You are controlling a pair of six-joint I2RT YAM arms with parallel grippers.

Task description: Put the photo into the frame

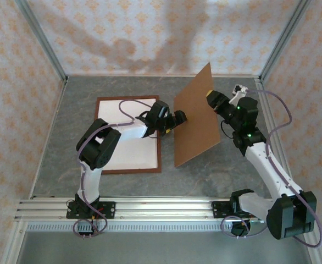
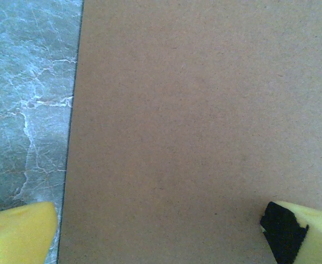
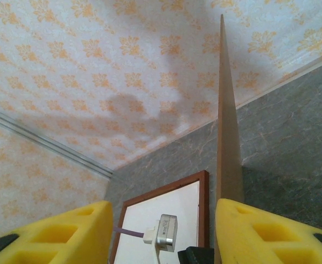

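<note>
The frame point(image 1: 129, 171) of reddish-brown moulding lies flat at the table's left, its inside a plain white surface point(image 1: 122, 118); its corner point(image 3: 204, 198) also shows in the right wrist view. The photo's printed face is out of view. A plain brown board point(image 1: 196, 118) stands tilted on its lower edge between the arms. My left gripper point(image 1: 178, 118) is open and faces the board's flat side point(image 2: 205, 110) at close range. My right gripper point(image 1: 215, 99) is open at the board's other side, and the board seen edge-on point(image 3: 227, 137) rises by its right finger point(image 3: 271, 234).
Grey marbled tabletop point(image 1: 221, 176) lies around the frame and board. Patterned walls point(image 1: 161, 33) close in the back and sides. An aluminium rail point(image 1: 161, 206) runs along the near edge by the arm bases. A silver camera with a purple cable point(image 3: 166, 234) sits over the frame.
</note>
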